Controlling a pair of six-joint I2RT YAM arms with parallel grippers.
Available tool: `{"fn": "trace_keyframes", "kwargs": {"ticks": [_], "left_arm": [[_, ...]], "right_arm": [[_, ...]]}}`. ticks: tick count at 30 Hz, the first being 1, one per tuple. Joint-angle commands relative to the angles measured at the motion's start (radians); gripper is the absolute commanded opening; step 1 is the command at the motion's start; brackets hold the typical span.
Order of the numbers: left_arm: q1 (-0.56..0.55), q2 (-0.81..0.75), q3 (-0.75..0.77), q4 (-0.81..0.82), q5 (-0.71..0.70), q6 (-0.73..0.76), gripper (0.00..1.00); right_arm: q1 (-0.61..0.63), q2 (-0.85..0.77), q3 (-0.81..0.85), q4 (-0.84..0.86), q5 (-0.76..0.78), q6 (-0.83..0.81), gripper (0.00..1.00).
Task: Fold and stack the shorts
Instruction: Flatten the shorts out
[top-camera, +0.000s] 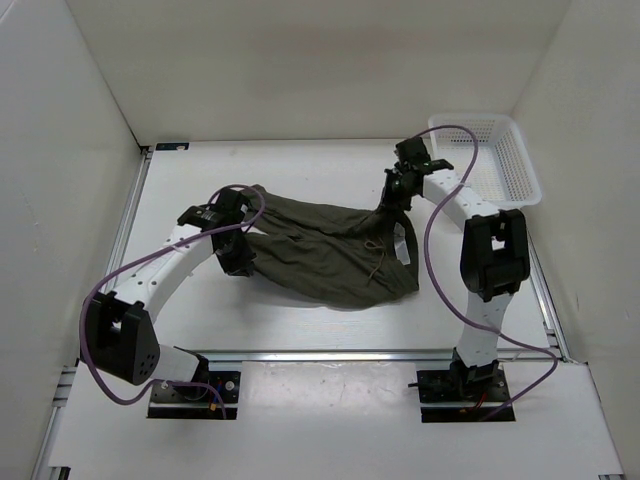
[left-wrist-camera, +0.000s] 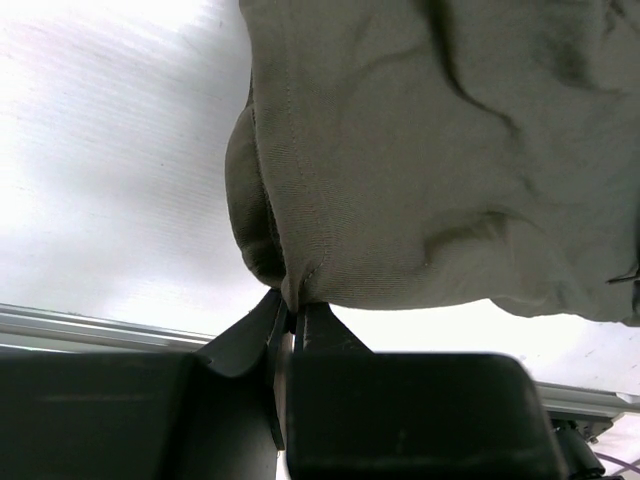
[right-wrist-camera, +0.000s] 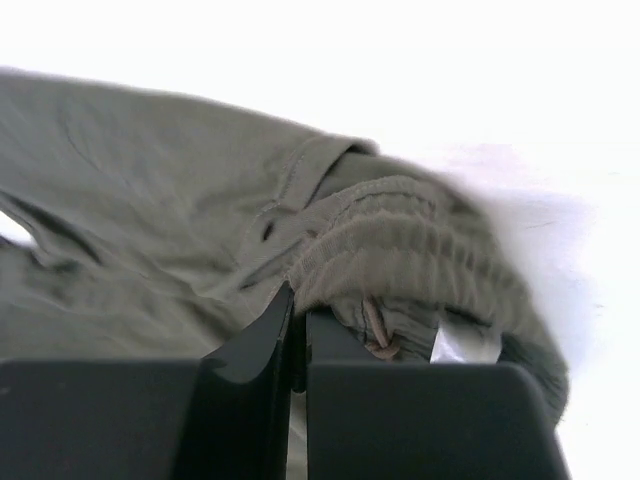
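Left jaws, pressed together, pinch a hem corner (left-wrist-camera: 296, 285) and right jaws pinch the waistband (right-wrist-camera: 400, 250) of the dark olive-green wrinkled fabric shorts (top-camera: 320, 250), which span left-to-right between them, sagging over the white table (top-camera: 300, 170).

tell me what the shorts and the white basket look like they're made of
The shorts: soft woven cloth, likely cotton or a blend, matte olive; the left wrist view shows a fine weave and stitched hem, the right wrist view a gathered waistband. The white basket: probably rigid moulded plastic, judging by its lattice walls and smooth rim.
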Motion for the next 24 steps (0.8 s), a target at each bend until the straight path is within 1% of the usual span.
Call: {"fn": "trace_keyframes", "kwargs": {"ticks": [1, 2, 6, 7, 8, 10, 11, 13, 14, 15, 16, 20, 21, 23, 24], "left_arm": [[-0.005, -0.020, 0.044, -0.016, -0.040, 0.019, 0.11], [-0.005, -0.020, 0.044, -0.016, -0.040, 0.019, 0.11], [-0.005, -0.020, 0.035, -0.016, -0.040, 0.019, 0.11], [-0.005, -0.020, 0.023, -0.016, -0.040, 0.019, 0.11], [-0.005, -0.020, 0.022, -0.016, -0.040, 0.019, 0.11], [-0.005, -0.020, 0.012, -0.016, -0.040, 0.019, 0.11], [-0.005, -0.020, 0.012, -0.016, -0.040, 0.019, 0.11], [-0.005, -0.020, 0.003, -0.016, -0.040, 0.019, 0.11], [-0.005, -0.020, 0.003, -0.016, -0.031, 0.019, 0.11], [-0.005, -0.020, 0.003, -0.016, -0.031, 0.019, 0.11], [-0.005, -0.020, 0.003, -0.016, -0.031, 0.019, 0.11], [-0.005, -0.020, 0.003, -0.016, -0.031, 0.028, 0.11], [-0.005, -0.020, 0.003, -0.016, -0.031, 0.028, 0.11], [-0.005, -0.020, 0.003, -0.016, -0.031, 0.028, 0.11], [-0.005, -0.011, 0.012, -0.016, -0.031, 0.028, 0.11]], "right_arm": [[-0.067, 0.016, 0.093, 0.019, 0.007, 0.088, 0.00], [-0.100, 0.036, 0.110, 0.019, -0.012, 0.111, 0.00], [-0.146, 0.161, 0.216, 0.019, -0.062, 0.226, 0.00], [-0.157, 0.212, 0.263, 0.019, -0.071, 0.238, 0.03], [-0.157, 0.230, 0.283, 0.019, -0.080, 0.249, 0.12], [-0.157, 0.269, 0.323, 0.028, -0.080, 0.249, 0.28], [-0.157, 0.269, 0.355, 0.028, -0.080, 0.240, 0.41], [-0.157, 0.280, 0.368, 0.028, -0.080, 0.203, 0.54], [-0.157, 0.280, 0.383, 0.014, -0.080, 0.188, 0.57], [-0.157, 0.249, 0.383, 0.014, -0.068, 0.173, 0.68], [-0.157, 0.232, 0.360, 0.014, -0.054, 0.147, 0.69], [-0.157, 0.130, 0.239, 0.035, 0.002, 0.116, 0.68], [-0.157, 0.091, 0.184, 0.045, 0.003, 0.105, 0.63], [-0.157, 0.051, 0.133, 0.057, 0.015, 0.096, 0.56], [-0.157, 0.042, 0.094, 0.057, 0.026, 0.096, 0.47]]}}
